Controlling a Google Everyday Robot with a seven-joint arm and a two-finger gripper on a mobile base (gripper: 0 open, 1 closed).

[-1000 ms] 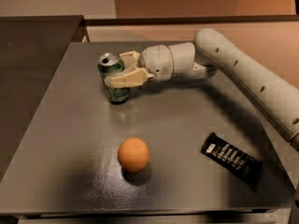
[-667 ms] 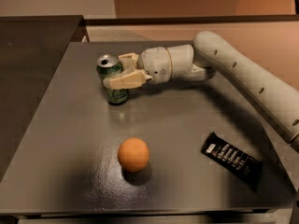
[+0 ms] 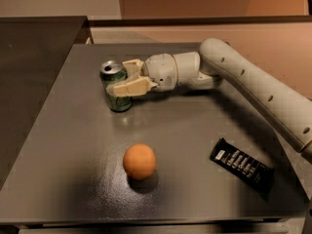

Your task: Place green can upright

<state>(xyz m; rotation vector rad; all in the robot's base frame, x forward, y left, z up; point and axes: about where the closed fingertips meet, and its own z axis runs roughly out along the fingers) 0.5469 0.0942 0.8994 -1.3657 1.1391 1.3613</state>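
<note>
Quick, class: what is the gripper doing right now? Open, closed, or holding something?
The gripper: open beside the green can, at the far left of the table.

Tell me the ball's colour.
The ball is orange, camera view; gripper is beside the green can.

Tool (image 3: 120,77) is beside green can (image 3: 118,102); orange ball (image 3: 139,161) and black packet (image 3: 242,165) lie well apart.

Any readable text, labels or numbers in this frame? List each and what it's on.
Pale lettering on the green can, beside the claw at the far side of the table: too blurred to read.
White print on the black packet: too small to read.
</note>
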